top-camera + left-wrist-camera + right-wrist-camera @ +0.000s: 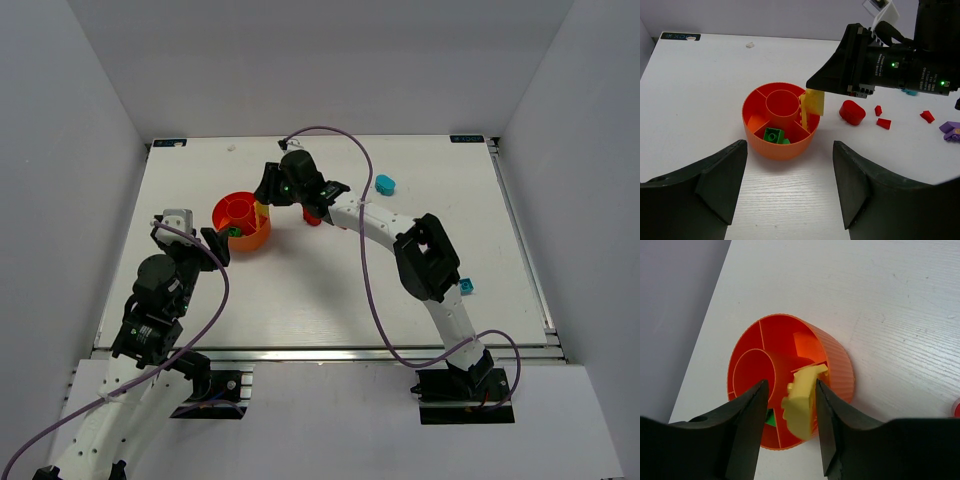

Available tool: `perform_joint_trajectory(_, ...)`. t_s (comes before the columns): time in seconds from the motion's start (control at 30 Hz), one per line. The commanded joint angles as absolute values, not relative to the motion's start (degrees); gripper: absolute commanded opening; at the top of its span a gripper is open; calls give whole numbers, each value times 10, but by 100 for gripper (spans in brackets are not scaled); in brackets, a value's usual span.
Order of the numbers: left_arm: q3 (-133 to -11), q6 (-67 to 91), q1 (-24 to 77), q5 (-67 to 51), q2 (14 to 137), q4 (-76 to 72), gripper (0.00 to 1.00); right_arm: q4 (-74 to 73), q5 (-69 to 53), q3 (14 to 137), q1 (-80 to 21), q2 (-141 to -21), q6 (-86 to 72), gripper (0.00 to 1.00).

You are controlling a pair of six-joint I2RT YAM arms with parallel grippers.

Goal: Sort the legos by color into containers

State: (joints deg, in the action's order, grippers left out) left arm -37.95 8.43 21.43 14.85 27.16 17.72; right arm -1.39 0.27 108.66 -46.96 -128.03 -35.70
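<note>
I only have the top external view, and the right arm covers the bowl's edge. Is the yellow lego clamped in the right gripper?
Observer: It doesn't look clamped. In the right wrist view, the yellow lego leans on one finger of the right gripper, with a gap at the other, above the orange bowl.
Operator: Is it over the green section?
Observer: Apparently not. The left wrist view shows the green legos in the section beside it.
Operator: Is the left gripper free?
Observer: Yes. The left gripper is open with nothing between its fingers.
</note>
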Motion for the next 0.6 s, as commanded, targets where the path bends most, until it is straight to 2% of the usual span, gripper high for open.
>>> perform_joint_trajectory(0.0,-378,84,211,149,270,170,78,16,13,1106,-475,-1290,-362,49)
perform_joint_trajectory(0.43,-377,82,211,141,267,168,79,11,25,1097,-476,-1270,-343,53)
perform_joint_trajectory(0.57,-370,73,211,63,279,154,76,18,50,1089,-466,-1243,-284,52)
